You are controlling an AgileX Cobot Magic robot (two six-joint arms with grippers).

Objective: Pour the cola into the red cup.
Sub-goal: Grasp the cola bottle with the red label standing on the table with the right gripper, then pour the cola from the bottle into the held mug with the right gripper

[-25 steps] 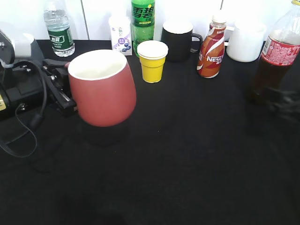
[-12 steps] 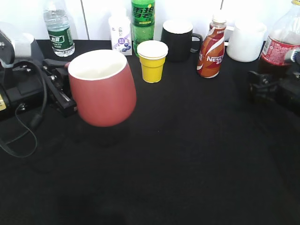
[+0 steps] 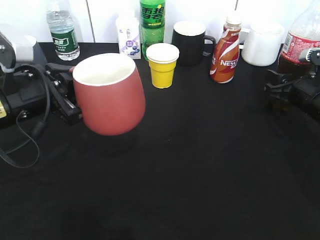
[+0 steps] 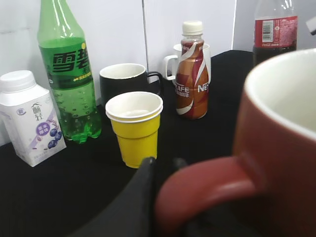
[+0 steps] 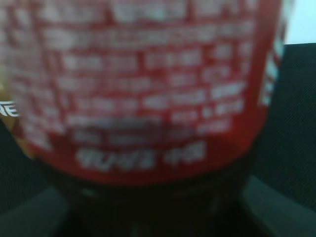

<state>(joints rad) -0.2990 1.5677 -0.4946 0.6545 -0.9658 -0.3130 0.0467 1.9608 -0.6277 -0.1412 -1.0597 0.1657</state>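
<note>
The red cup (image 3: pixel 110 100) hangs tilted a little above the black table, at the left. My left gripper (image 3: pixel 67 100) is shut on its loop handle; the left wrist view shows the jaws (image 4: pixel 163 165) on the handle and the cup (image 4: pixel 281 148) close up. The cola bottle (image 3: pixel 299 47) stands at the far right edge and also shows in the left wrist view (image 4: pixel 275 29). My right gripper (image 3: pixel 280 90) is at its lower part. In the right wrist view the red label (image 5: pixel 148 89) fills the picture, with one jaw on each side of the bottle (image 5: pixel 153 217).
Along the back wall stand a water bottle (image 3: pixel 62 32), a small white carton (image 3: pixel 128 37), a green soda bottle (image 3: pixel 152 20), a yellow cup (image 3: pixel 162 65), a black mug (image 3: pixel 189 42), a Nestle bottle (image 3: pixel 225 50) and a white mug (image 3: pixel 262 45).
My right gripper came in from the lower right and closed in around the lower part of the cola bottle. The bottle shifted slightly. The left arm and red cup have not moved.
</note>
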